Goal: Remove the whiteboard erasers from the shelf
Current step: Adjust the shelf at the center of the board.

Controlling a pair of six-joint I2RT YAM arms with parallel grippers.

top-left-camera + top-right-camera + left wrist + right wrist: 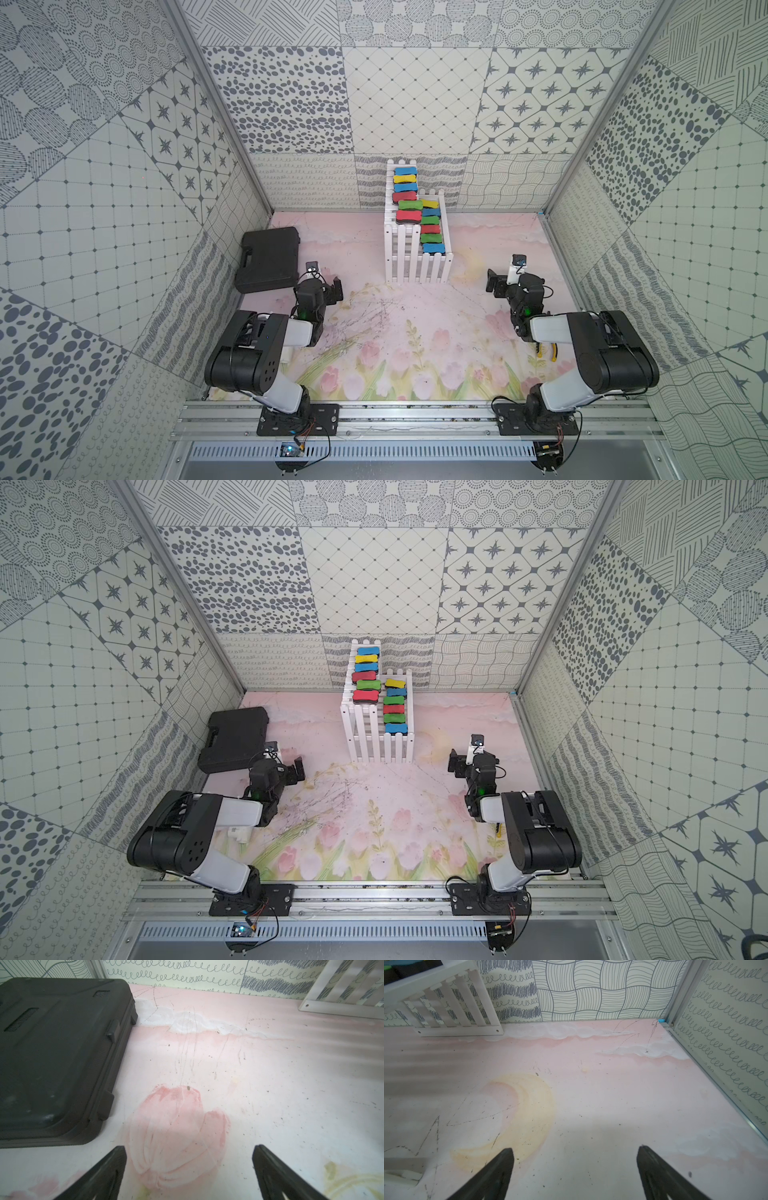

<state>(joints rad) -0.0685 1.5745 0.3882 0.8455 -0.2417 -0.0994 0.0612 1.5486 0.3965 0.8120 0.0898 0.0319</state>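
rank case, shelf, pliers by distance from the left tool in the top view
1. Case, just left of the left tool.
2. Shelf, ahead to its right.
3. Pliers, far off on the right side.

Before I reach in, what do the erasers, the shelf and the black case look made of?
Erasers: matte coloured tops, probably foam or soft plastic, over dark bases, perhaps felt.
Shelf: white painted-looking slats, wood or plastic, with screw holes in its base rail.
Black case: moulded hard plastic with a dull sheen and moulded latches.
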